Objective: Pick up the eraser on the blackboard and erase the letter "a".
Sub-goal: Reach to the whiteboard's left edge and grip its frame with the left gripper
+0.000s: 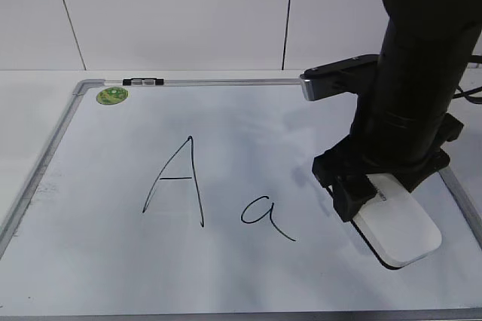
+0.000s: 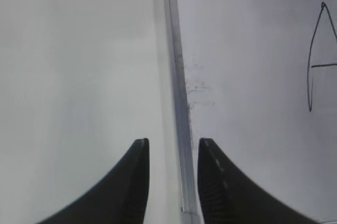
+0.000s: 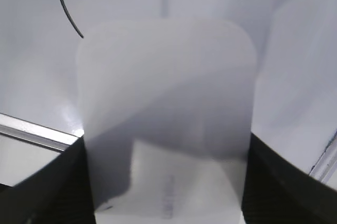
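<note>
The white eraser (image 1: 403, 232) lies at the right side of the blackboard (image 1: 226, 121), a white board in a grey frame. My right gripper (image 1: 376, 189) comes down over its far end, one finger on each long side. In the right wrist view the eraser (image 3: 168, 87) fills the space between the fingers of the right gripper (image 3: 166, 145), which touch its sides. The small cursive "a" (image 1: 260, 214) is left of the eraser, and its tail shows in the right wrist view (image 3: 68, 13). My left gripper (image 2: 172, 142) is open and empty above the board's left frame (image 2: 176, 77).
A tall capital "A" (image 1: 177, 181) stands left of the "a" and also shows in the left wrist view (image 2: 318, 61). A green round sticker (image 1: 111, 96) sits at the board's far left corner. A small black clip (image 1: 143, 81) is on the top frame.
</note>
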Motion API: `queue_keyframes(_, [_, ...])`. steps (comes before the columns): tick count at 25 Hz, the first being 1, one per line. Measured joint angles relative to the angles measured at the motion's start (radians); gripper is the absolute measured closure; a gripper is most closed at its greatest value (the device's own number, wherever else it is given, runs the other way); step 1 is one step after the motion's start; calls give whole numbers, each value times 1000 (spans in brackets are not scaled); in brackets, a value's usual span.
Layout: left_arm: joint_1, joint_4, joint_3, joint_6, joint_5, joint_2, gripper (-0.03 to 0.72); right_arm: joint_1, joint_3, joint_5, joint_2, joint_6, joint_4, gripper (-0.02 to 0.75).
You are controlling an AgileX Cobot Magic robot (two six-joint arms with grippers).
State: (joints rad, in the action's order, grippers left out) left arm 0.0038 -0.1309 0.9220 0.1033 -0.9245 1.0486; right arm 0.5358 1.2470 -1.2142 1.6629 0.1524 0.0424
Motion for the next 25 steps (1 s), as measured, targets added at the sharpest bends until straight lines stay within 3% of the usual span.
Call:
queue_keyframes(10, [0,-101,204,0,11,416,449,0,0,2,0,0,0,209])
queue_keyframes(25, [0,-119,215,28,30,668,452,0,0,2,0,-9,0,209])
